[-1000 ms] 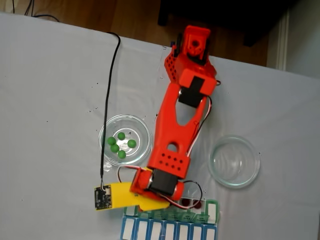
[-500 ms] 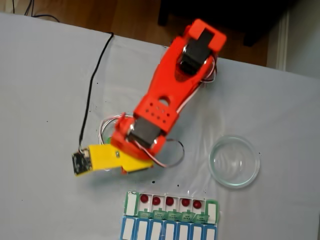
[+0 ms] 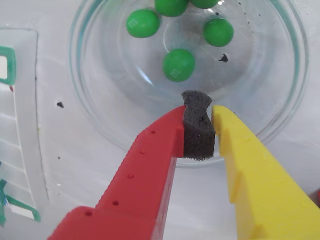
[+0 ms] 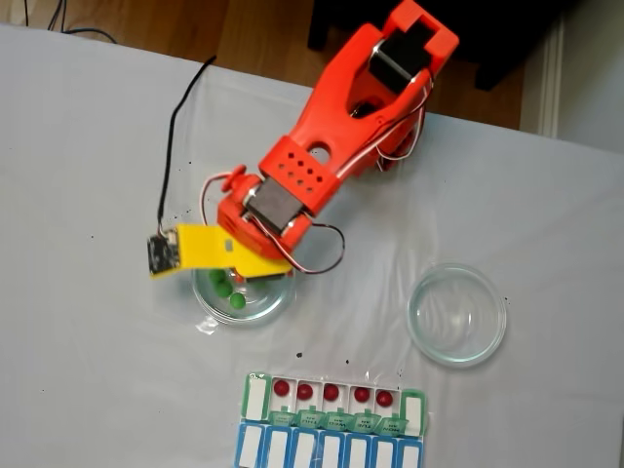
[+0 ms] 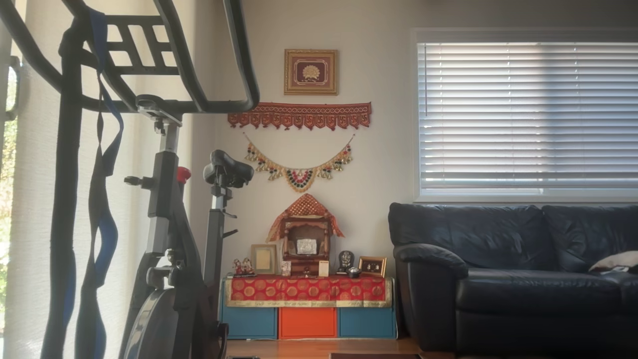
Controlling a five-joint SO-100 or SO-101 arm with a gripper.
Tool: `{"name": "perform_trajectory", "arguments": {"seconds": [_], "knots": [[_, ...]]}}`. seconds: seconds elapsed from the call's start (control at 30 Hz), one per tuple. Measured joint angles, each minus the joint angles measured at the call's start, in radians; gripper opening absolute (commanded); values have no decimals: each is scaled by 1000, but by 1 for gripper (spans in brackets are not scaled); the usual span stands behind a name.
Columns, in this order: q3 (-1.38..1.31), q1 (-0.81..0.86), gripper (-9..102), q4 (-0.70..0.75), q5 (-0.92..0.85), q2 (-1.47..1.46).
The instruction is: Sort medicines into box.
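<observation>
In the wrist view my gripper (image 3: 199,111) hovers over the near rim of a clear glass dish (image 3: 100,120). Its red and yellow fingers are shut against a grey foam pad (image 3: 198,132), with no pill between them. Several green medicines (image 3: 178,65) lie in the dish just past the tips. In the fixed view the gripper (image 4: 275,268) covers the top of that dish (image 4: 255,314), and green medicines (image 4: 237,302) show beneath it. The box (image 4: 255,444) lies at the bottom edge, with several dark red medicines (image 4: 331,392) in its upper row.
A second, empty glass dish (image 4: 456,314) stands right of the arm. A black cable (image 4: 180,136) runs from the wrist camera to the table's far edge. The box's edge (image 3: 20,125) shows at the left of the wrist view. The other view shows a living room.
The arm has swung up and away from the box. The gripper went left, then came over the dish of green medicines. The red medicines in the box are now uncovered.
</observation>
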Motion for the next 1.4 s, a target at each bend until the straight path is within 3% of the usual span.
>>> {"name": "perform_trajectory", "arguments": {"seconds": [0.27, 0.53, 0.7, 1.4], "knots": [[-40, 0, 1, 29, 126, -57], [-69, -23, 13, 23, 176, -121], [-69, -25, 21, -5, 170, -121], [-69, -11, 26, -77, 80, -276]]}}
